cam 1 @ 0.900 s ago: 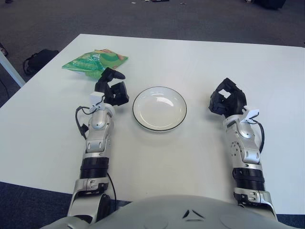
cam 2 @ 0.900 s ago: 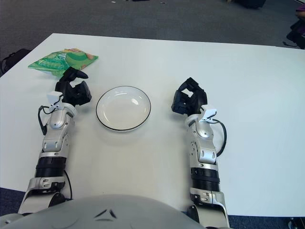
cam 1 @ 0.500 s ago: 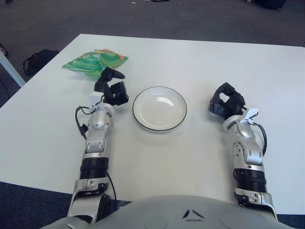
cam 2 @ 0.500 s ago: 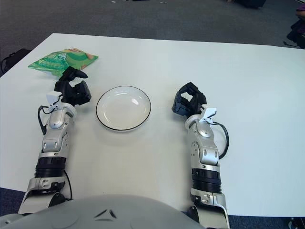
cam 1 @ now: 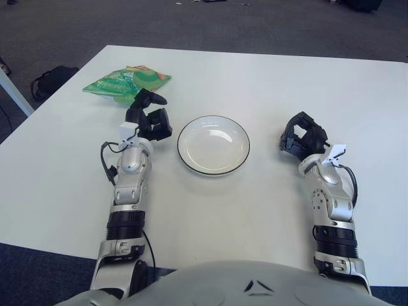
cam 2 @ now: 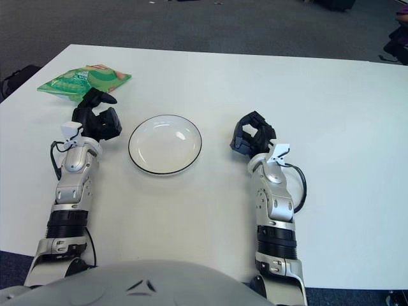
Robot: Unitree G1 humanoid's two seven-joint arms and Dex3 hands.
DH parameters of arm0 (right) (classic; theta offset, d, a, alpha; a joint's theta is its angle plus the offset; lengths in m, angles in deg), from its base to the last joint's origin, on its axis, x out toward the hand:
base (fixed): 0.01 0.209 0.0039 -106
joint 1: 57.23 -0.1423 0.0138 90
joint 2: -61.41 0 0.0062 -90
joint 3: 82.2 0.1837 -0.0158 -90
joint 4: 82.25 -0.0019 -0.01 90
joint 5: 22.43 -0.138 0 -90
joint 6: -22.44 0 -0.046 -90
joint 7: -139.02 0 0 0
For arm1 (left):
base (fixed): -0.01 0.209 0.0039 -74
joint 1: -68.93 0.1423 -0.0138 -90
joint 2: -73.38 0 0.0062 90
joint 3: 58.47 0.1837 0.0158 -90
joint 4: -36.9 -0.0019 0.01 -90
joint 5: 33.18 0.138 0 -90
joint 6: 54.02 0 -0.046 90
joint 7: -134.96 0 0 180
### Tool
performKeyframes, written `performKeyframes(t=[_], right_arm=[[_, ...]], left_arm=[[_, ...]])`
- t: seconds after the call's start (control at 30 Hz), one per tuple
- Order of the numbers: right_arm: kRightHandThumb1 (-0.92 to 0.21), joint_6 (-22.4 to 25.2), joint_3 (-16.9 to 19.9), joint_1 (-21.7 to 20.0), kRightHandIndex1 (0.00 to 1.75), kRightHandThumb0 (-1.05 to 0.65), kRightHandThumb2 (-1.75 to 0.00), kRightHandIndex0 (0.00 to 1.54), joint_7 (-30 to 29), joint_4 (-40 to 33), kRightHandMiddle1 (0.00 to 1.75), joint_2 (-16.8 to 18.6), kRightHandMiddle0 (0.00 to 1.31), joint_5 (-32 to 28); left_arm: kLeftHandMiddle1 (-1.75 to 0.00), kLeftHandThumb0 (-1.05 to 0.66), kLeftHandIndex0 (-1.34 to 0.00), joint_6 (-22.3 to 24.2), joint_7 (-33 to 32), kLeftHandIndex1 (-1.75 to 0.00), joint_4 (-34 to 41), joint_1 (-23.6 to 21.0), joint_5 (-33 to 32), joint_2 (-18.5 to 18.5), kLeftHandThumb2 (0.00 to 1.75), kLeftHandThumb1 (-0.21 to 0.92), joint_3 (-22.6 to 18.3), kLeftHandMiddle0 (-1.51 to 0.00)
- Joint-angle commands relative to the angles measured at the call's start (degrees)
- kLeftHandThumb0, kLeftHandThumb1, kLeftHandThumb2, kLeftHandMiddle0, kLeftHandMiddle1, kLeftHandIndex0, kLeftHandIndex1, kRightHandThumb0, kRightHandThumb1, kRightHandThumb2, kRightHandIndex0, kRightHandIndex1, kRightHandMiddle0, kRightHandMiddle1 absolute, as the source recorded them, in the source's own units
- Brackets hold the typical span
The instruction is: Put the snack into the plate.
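Fingers [cam 1: 157,100] of the left hand [cam 1: 148,118] nearly closed, empty, just short of the snack [cam 1: 126,81]

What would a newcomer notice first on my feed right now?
Probably the bright green snack bag lying at the far left of the white table, just beyond the left hand, which holds nothing. Next, the empty black-rimmed plate at the centre, between both arms, with the right hand idle to its right.
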Motion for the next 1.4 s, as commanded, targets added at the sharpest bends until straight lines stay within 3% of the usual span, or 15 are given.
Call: performKeyframes(t=[0.0,0.2,0.53,0.67,0.9,1.17,1.37], right_arm=[[-0.34,0.92,-0.22,4.75,1.75,-0.47,-1.28,1.11,-0.39,1.21,1.75,2.58,0.59,-0.43],[-0.35,1.1,-0.32,4.72,1.75,-0.47,-1.27,1.1,-0.5,1.13,1.75,2.53,0.59,-0.28],[-0.35,1.0,-0.48,4.62,1.75,-0.47,-1.27,1.1,-0.49,1.33,1.75,2.32,0.59,0.09],[-0.35,1.08,-0.55,4.61,1.75,-0.47,-1.28,1.1,-0.52,1.38,1.75,2.24,0.59,0.24],[-0.35,1.28,-0.41,4.51,1.75,-0.47,-1.28,1.11,-0.7,1.54,1.75,2.27,0.59,0.14],[-0.34,1.36,-0.4,4.34,1.75,-0.48,-1.29,1.13,-0.94,1.76,1.75,2.08,0.6,0.28],[-0.33,1.35,-0.32,4.18,1.75,-0.48,-1.3,1.13,-0.82,2.06,1.75,1.75,0.6,0.29]], left_arm=[[-1.75,-0.45,-0.55,0.03,0.38,-1.75,-0.11,2.06,-0.04,0.04,1.21,0.4,-0.11,-1.17],[-1.75,-0.45,-0.53,-1.3,-1.18,-1.75,0.33,1.81,2.14,0.48,1.18,0.42,-0.23,-1.16],[-1.75,-0.44,-0.51,-4.48,-6.94,-1.75,1.55,0.28,14.69,3.63,1.15,0.44,0.99,-1.18],[-1.75,-0.43,-0.5,-2.29,-7.62,-1.75,2.06,-4.41,19.83,6.83,1.13,0.46,1.63,-1.16],[-1.75,-0.43,-0.49,-2.41,-10.35,-1.75,2.17,-6.67,26.12,9.97,1.11,0.48,2.05,-1.12],[-1.75,-0.43,-0.48,0.28,-9.74,-1.75,1.81,-11.63,27.91,13.91,1.11,0.48,0.52,-1.09],[-1.75,-0.43,-0.48,2.19,-8.86,-1.75,0.29,-15.12,30.47,17.28,1.11,0.48,1.9,-1.08]])
